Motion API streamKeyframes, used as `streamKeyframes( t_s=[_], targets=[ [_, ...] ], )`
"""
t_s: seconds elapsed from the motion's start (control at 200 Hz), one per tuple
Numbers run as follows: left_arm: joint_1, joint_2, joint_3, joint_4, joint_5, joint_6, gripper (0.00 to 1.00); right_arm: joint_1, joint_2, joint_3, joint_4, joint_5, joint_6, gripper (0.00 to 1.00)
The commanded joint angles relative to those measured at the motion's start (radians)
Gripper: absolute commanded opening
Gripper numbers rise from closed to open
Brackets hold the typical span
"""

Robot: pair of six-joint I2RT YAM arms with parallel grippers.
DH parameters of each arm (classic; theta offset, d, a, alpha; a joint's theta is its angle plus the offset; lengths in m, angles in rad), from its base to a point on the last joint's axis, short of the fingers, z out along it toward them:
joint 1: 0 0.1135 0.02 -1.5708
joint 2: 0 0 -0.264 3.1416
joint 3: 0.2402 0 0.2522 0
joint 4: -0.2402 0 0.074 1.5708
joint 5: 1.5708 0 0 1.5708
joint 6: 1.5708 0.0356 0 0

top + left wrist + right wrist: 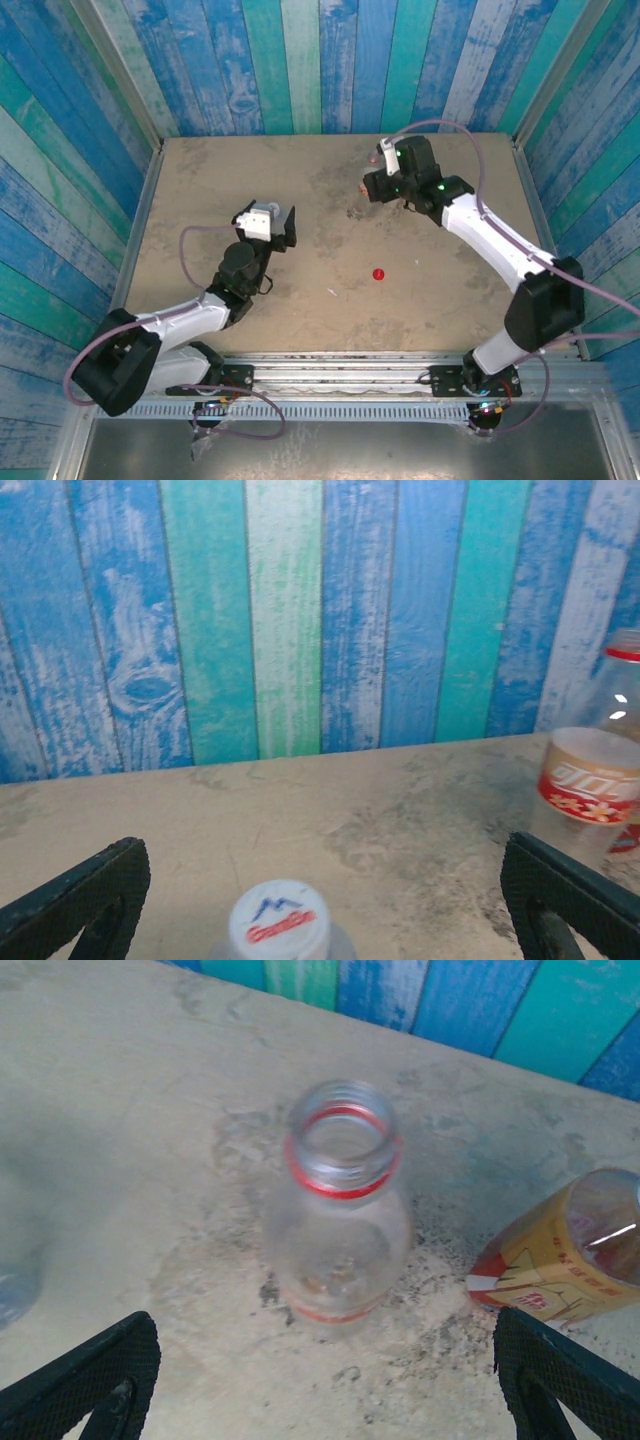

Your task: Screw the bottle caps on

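lying loose on table: red cap

The bench looks matt, stained and gritty. The uncapped bottle is clear, glossy plastic. The walls are weathered painted wood.

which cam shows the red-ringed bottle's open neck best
Right wrist: it looks down into the uncapped neck of the red-ringed bottle. Left wrist catches it side-on, cut off at the right edge. Top external: the right arm hides most of it.
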Motion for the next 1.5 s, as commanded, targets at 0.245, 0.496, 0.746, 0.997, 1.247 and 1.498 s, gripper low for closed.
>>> streamKeyframes(
  t_s=[0.245,0.496,0.746,0.997,1.247,1.498],
  targets=[
    [-0.066,-0.025,-0.015,-0.06,0.064,0.022,0.94,-0.037,0.194,0.214,0.025,-0.098,-0.026,0.78],
    [-0.079,-0.013,-0.019,-0.048,0.098,0.014,0.94,-0.042,0.263,0.285,0.019,-0.139,-0.023,0.44],
    [-0.083,-0.003,0.015,-0.065,0.144,0.053,0.94,-0.042,0.249,0.291,-0.023,-0.164,-0.039,0.27],
    [-0.089,-0.017,0.039,-0.094,0.278,0.083,0.94,-0.011,0.127,0.207,-0.067,-0.194,-0.095,0.27],
    [-0.129,-0.008,0.083,-0.123,0.439,0.109,0.94,0.11,-0.061,0.011,-0.049,-0.118,-0.153,0.28],
    [-0.132,0.026,0.08,-0.096,0.528,0.069,0.94,0.245,-0.206,-0.138,-0.035,-0.058,-0.106,0.28]
  ],
)
